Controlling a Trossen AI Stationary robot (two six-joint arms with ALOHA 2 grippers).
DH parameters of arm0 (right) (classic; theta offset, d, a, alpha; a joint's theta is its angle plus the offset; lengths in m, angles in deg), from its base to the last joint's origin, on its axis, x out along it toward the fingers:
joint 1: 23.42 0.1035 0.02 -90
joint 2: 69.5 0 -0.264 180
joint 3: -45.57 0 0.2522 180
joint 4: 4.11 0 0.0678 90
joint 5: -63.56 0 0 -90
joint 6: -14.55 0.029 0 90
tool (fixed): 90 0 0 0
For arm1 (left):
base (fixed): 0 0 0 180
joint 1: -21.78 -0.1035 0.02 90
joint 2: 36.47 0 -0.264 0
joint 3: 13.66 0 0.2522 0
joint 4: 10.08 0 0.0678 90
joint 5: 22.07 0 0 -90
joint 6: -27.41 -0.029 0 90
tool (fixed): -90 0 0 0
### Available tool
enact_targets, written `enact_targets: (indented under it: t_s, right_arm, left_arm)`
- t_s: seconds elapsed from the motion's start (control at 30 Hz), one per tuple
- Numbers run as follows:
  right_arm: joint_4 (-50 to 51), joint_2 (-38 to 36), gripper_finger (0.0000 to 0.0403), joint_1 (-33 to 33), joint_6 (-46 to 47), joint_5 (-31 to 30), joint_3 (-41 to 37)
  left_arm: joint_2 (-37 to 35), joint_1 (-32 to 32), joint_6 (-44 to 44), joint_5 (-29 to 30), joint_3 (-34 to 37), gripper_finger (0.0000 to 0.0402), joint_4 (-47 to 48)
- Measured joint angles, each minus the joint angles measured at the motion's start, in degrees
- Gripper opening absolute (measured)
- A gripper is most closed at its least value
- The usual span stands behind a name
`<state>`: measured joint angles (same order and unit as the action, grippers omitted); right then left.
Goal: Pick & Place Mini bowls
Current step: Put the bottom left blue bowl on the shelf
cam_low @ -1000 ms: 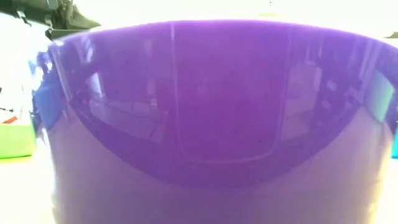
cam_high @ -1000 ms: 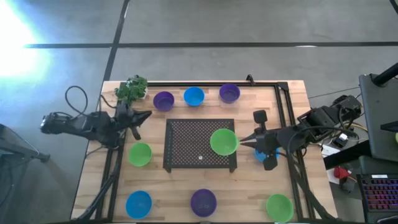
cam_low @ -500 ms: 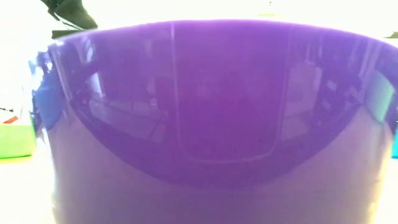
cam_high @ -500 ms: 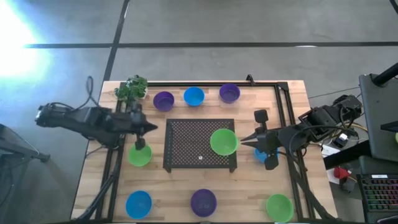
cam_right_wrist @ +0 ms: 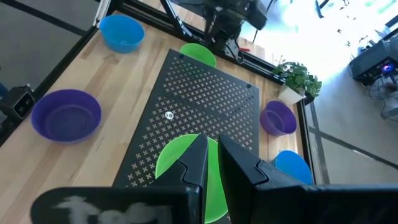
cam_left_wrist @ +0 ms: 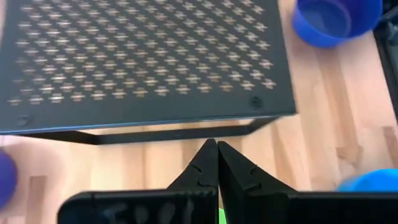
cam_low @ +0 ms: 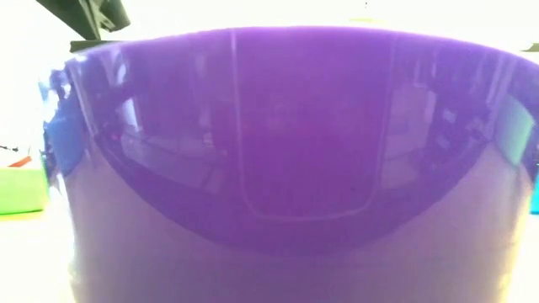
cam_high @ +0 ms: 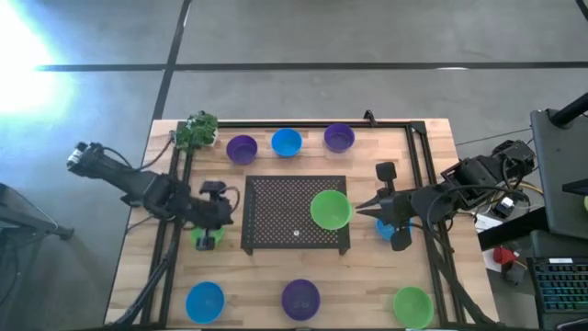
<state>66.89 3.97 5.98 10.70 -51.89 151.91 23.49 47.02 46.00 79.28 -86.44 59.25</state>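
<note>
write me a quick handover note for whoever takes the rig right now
Left claw: shut, empty, well above the green bowl left of the black mesh mat.
Right claw: well above the green bowl on the mat's right edge; grip unclear.
Done: one bowl on the mat.
Left: eight bowls on the wood, three along the far edge, three along the near edge, plus the one under the left claw and the blue one just right of the mat.
</note>
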Motion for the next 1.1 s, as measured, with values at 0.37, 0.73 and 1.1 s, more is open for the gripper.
enact_targets:
  t_s: [0.37, 0.73, 1.1]
  right_arm:
    - [0.0, 0.0, 0.0034, -0.01, -1.15, 0.0, 0.0]
    - [-0.08, 0.0, 0.0034, -0.01, -1.22, 0.0, 0.0]
    - [-0.45, 0.0, 0.0034, -0.01, -1.07, 0.0, -0.01]
  left_arm:
    - [3.92, 12.77, 18.21, 0.56, 0.13, 0.0, 0.27]
    - [12.96, 22.72, 33.59, -1.33, -0.06, 0.0, -4.91]
    - [18.85, 24.65, 32.75, -1.45, -4.17, 0.0, 3.0]
